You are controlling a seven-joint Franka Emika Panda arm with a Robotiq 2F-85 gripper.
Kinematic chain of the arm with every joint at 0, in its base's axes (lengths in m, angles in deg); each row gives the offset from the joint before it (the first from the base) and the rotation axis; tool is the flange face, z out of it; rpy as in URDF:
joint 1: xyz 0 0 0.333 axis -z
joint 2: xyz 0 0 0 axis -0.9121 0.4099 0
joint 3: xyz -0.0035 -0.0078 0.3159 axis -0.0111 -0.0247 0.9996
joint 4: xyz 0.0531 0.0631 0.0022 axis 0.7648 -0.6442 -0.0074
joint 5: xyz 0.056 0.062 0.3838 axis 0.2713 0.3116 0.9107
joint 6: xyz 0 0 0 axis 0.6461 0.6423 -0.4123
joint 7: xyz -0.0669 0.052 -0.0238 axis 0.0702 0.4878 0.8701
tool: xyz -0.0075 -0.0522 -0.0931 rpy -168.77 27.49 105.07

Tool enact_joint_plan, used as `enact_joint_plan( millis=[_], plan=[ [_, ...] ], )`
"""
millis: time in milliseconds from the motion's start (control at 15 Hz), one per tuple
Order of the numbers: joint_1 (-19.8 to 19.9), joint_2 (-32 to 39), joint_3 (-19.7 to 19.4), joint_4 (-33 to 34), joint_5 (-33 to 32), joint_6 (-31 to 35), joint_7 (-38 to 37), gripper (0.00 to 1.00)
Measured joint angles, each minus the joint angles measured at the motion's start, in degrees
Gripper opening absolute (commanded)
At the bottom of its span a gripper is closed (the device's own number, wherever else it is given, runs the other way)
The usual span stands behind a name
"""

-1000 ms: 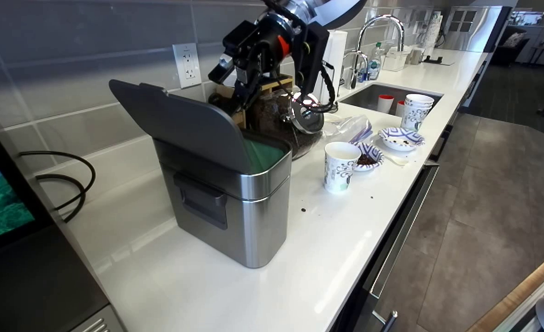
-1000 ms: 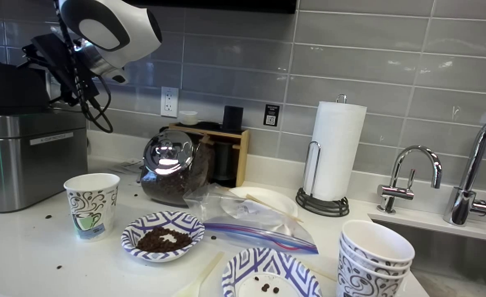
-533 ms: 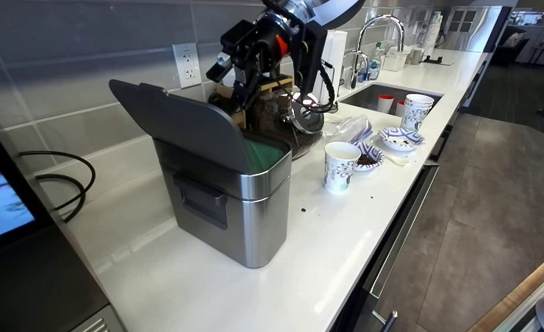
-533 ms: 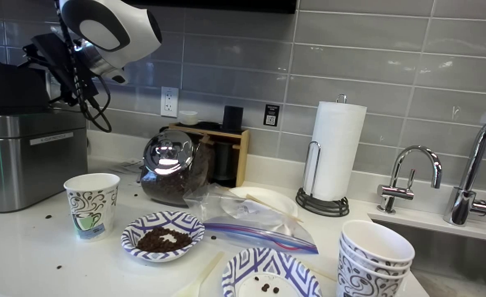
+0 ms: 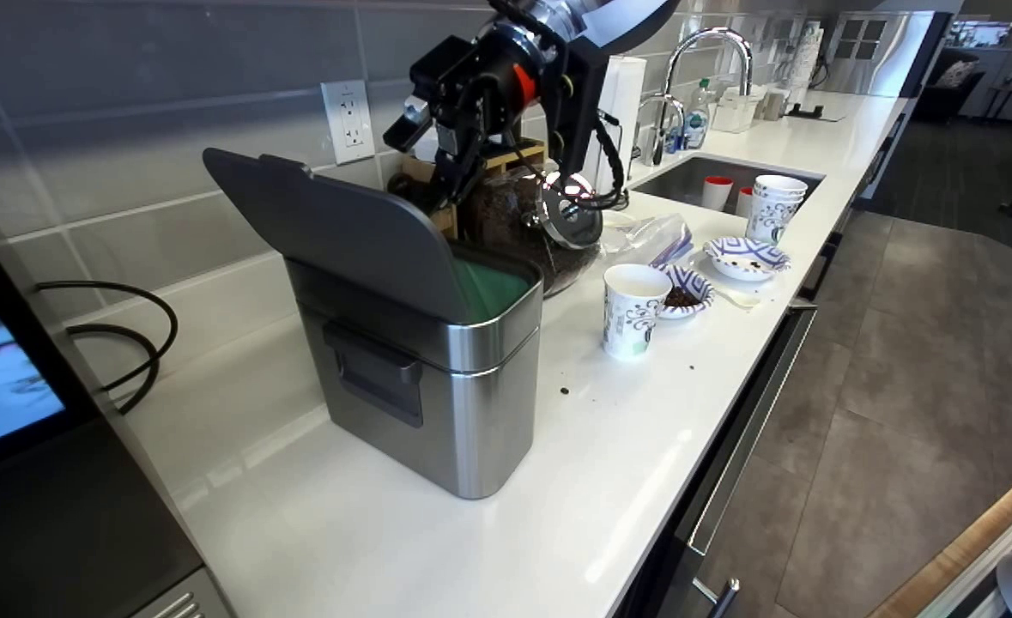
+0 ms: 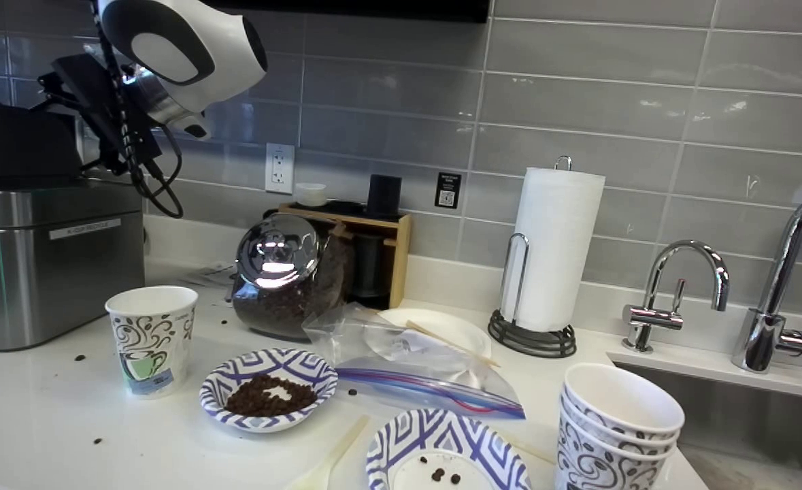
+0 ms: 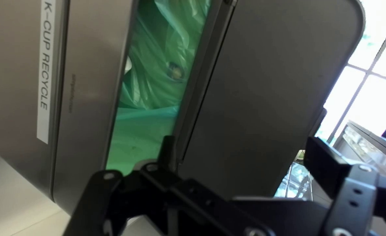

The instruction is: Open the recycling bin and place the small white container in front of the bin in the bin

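Recycling bin (image 5: 437, 403): lid (image 5: 342, 227) raised, mouth uncovered, green liner (image 7: 140, 131) showing. Opening step looks done, on my reading.

Jaws at the end of the bin nearest the tiled wall (image 5: 171, 129), spread wide, nothing seen gripped. Wrist view: one fingertip (image 7: 167, 152) shows against the wall end of the mouth, near the hinge line; its mate lies past the lid's outer edge, lid filling much of the gap between. Contact with lid: cannot tell.

Key relation: the bin's mouth is a long slot, long axis running roughly ahead of the jaws, wall end to room end. Label (image 7: 45, 72) on one flank, hinge on the other.

Small white container: no sure sighting. A white sliver (image 7: 128, 65) lies ahead of the jaws, just inside the bin's label-side rim, partly hidden; could be the container, already in. A white tub (image 6: 311, 194) on the wooden rack (image 6: 402, 265), off the bin's label side, also fits. Cannot tell which.

Next, probably: if in, back the jaws out past the bin's wall end along the slot's axis; sideways, a spread fingertip might catch the lid. If not, swing off the label side toward the tub.
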Motion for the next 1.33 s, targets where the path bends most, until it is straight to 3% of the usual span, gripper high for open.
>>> enact_joint_plan(
  millis=[733, 1000, 1333],
  plan=[
    [1.9, -9.0, -1.9, -10.9, 1.2, 1.2, 3.6, 1.00],
    [1.8, -15.1, -2.3, -16.5, 0.2, 8.6, 5.1, 1.00],
    [1.2, -22.4, -1.5, -21.7, -8.6, 15.4, 0.9, 1.00]
  ],
)
